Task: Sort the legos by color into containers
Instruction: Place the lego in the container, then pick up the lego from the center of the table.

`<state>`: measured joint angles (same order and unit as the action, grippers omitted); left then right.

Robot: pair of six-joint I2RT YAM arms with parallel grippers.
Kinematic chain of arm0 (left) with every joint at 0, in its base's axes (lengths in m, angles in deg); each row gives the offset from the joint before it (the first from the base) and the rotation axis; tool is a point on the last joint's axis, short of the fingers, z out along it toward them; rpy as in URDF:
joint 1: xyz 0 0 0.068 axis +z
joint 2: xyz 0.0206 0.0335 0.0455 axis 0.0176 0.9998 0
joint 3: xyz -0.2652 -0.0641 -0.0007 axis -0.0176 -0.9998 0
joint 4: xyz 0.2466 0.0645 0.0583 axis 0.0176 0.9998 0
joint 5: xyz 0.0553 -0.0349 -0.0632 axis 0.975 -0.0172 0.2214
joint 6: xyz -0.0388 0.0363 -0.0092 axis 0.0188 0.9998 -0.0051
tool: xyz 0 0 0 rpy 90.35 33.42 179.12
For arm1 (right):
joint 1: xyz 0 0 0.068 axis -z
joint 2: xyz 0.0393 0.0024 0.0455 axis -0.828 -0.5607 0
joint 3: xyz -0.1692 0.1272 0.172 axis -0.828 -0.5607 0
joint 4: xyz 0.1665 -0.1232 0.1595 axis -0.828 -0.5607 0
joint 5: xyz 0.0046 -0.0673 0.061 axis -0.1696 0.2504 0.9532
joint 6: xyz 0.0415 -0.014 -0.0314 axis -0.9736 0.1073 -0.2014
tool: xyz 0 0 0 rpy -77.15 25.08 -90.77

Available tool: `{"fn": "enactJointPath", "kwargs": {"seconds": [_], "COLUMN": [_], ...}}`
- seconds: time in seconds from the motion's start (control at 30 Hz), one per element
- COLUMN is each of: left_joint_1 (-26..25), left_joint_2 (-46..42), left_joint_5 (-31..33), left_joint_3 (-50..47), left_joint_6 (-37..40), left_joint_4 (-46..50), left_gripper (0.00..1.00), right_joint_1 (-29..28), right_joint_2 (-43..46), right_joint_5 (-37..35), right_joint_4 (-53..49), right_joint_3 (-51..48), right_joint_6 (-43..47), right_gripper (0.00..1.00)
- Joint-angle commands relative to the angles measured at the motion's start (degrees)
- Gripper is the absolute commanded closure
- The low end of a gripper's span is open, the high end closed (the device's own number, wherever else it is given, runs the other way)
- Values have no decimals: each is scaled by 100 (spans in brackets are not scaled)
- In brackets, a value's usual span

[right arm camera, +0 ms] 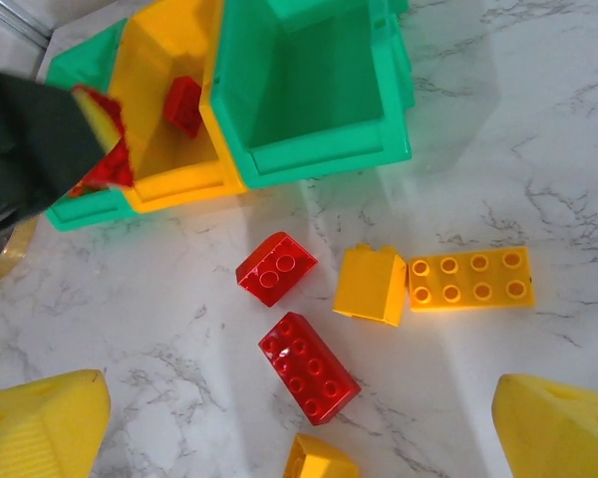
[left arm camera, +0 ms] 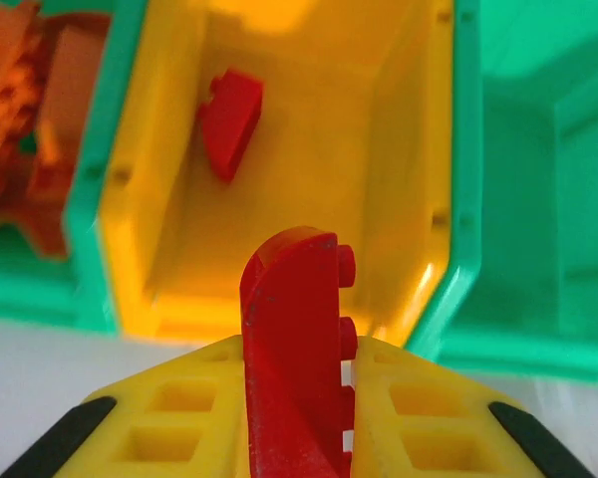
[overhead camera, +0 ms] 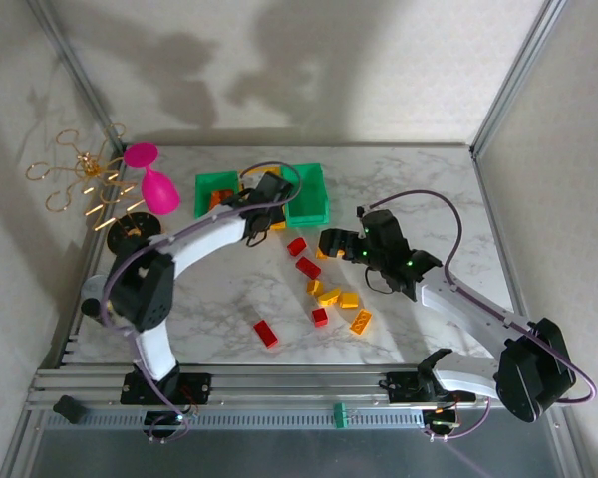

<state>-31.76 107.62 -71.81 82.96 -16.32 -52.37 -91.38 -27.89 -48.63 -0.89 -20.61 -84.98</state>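
Note:
My left gripper (left arm camera: 297, 347) is shut on a red arched lego (left arm camera: 289, 289), held upright over the near rim of the yellow container (left arm camera: 169, 149). One red lego (left arm camera: 229, 121) lies inside that container. To its left, a green container (left arm camera: 90, 199) holds orange legos (left arm camera: 20, 100); to its right is another green container (left arm camera: 548, 199). My right gripper (right arm camera: 299, 438) hangs open above loose legos on the table: two red ones (right arm camera: 276, 267) (right arm camera: 308, 366), a yellow block (right arm camera: 371, 284) and a flat yellow brick (right arm camera: 471, 278). From above, the left gripper (overhead camera: 269, 199) is at the containers and the right gripper (overhead camera: 329, 242) is near the loose pile (overhead camera: 329, 296).
A pink goblet (overhead camera: 157, 187) and a gold wire stand (overhead camera: 80, 179) sit at the back left. A lone red lego (overhead camera: 266, 334) lies toward the front. Metal frame posts (overhead camera: 508, 90) bound the marble table (overhead camera: 429, 199).

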Motion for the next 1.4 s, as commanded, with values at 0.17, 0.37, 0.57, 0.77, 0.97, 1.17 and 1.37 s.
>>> {"fn": "enactJointPath", "kwargs": {"seconds": [0.17, 0.37, 0.57, 0.77, 0.97, 1.17, 1.37], "left_joint_1": [409, 330, -11, -568, -1252, -1739, -1767], "left_joint_2": [1497, 1308, 327, -512, -732, -156, 419], "left_joint_5": [216, 1, -16, -106, -252, -58, 335], "left_joint_3": [1642, 1739, 835, -191, -900, -686, -279], "left_joint_6": [540, 557, 322, -179, -897, -1178, -1306], "left_joint_4": [397, 451, 370, 170, -175, -69, 221], "left_gripper": [70, 45, 41, 39, 33, 24, 17], "right_joint_1": [122, 173, 190, 195, 225, 270, 415], "right_joint_2": [216, 300, 354, 410, 433, 414, 435], "right_joint_5": [-171, -175, -56, 71, 199, 259, 337], "right_joint_4": [-206, -302, -267, -104, 146, 342, 381], "right_joint_3": [-34, -90, -343, -715, -1118, -1358, -1423], "right_joint_6": [88, 140, 67, -74, -202, -227, -184], "right_gripper": [1, 1, 1, 1, 1, 2, 1]}}
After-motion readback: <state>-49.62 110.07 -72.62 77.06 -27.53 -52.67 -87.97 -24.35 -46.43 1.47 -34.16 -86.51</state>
